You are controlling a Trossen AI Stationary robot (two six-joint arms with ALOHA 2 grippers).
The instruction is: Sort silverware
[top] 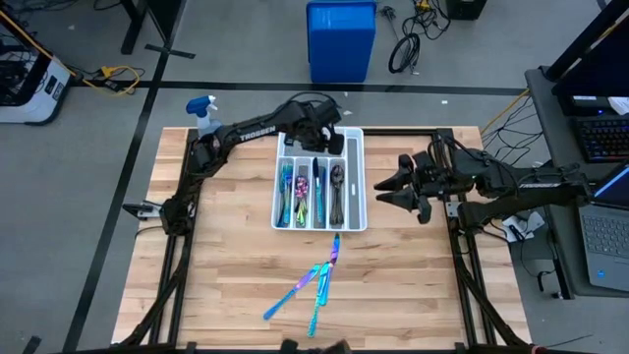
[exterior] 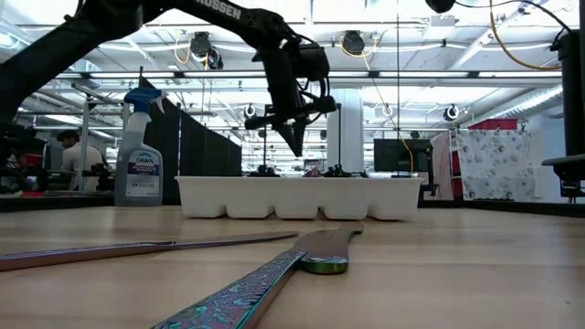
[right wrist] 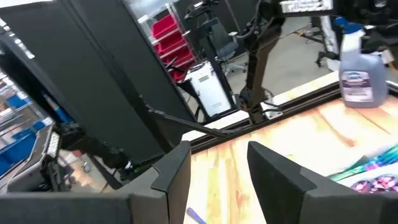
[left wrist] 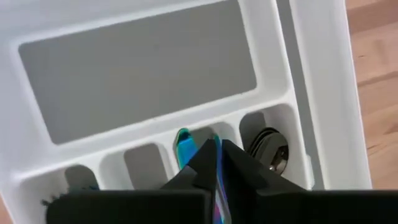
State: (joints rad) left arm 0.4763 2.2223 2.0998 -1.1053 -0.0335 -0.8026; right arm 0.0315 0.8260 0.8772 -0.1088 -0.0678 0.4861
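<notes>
1. Left gripper (top: 319, 141): I see it above the white tray's (top: 356, 177) far end, fingers (left wrist: 245, 171) closed together, gripping nothing.
2. Right gripper (top: 385, 186): parked near the worktop's right edge, beside the tray, fingers spread, empty.
3. Silverware, sorted (top: 310, 192): in the tray's long compartments.
4. Silverware, loose (top: 316, 283): on the worktop near its front edge.

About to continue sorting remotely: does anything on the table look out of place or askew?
Yes. Three slim blue-teal and iridescent cutlery pieces lie loose on the wooden table, fanned out crookedly in front of the white compartmented tray, not in its slots. The shut left gripper hovers over the tray.
</notes>
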